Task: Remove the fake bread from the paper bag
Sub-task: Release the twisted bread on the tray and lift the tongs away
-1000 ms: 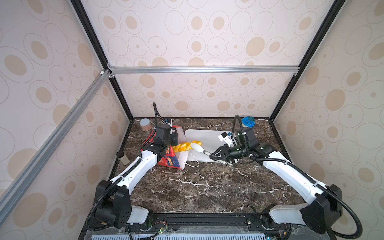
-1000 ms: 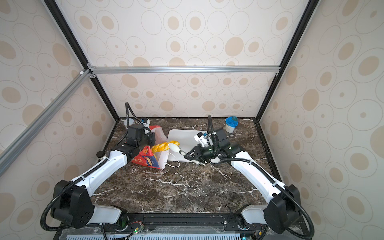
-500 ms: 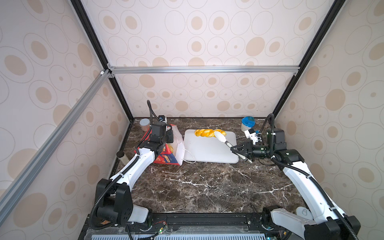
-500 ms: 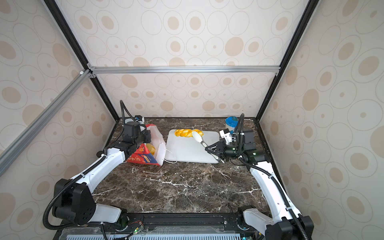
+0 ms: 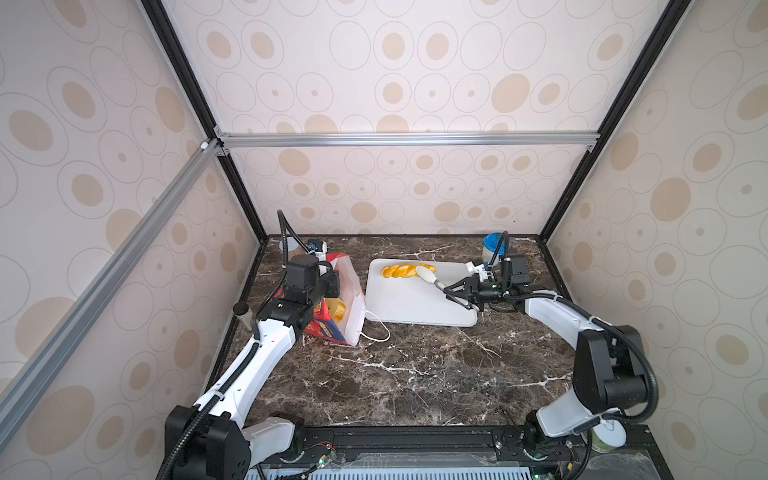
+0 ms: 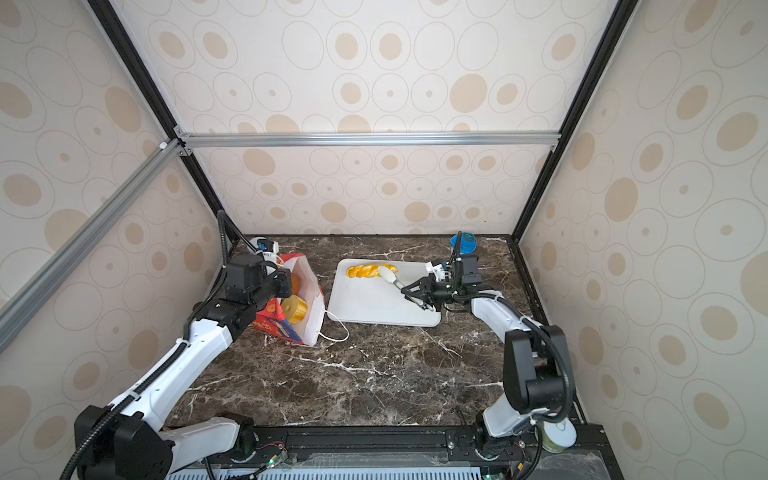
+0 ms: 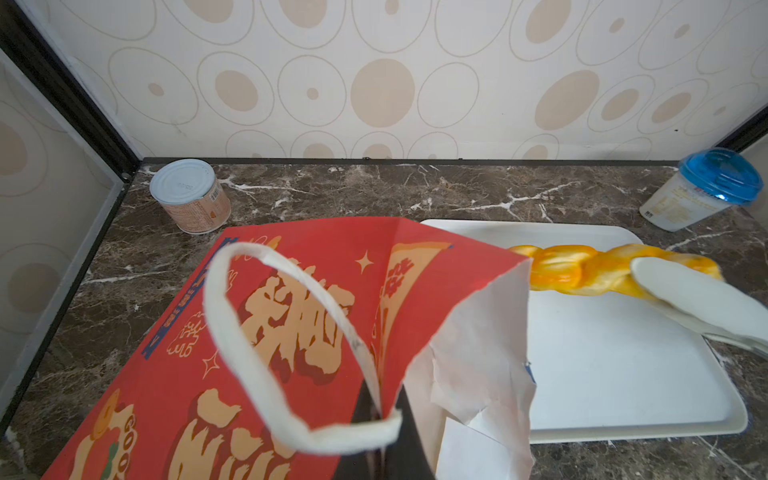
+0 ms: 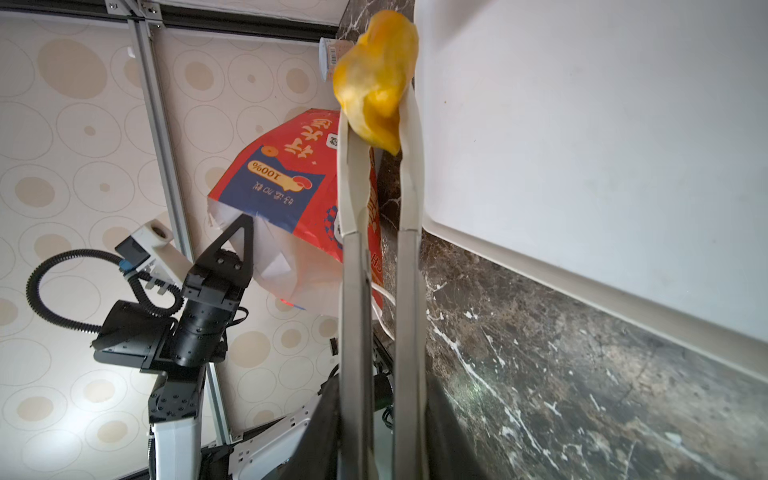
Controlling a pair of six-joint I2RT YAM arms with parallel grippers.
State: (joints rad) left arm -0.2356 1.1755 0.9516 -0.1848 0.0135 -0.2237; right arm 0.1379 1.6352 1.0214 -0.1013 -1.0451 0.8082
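Your right gripper clamps tongs whose white tips pinch the twisted braid at the white tray far edge; your left gripper is closed on the paper bag rim.

Yellow braid at tray edge, tilted red paper bag, ring inside

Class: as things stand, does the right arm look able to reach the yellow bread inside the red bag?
Probably not yet: its tongs grip the twisted bread at the tray. Otherwise the way looks free: the left gripper holds the bag tilted, mouth toward the tray.
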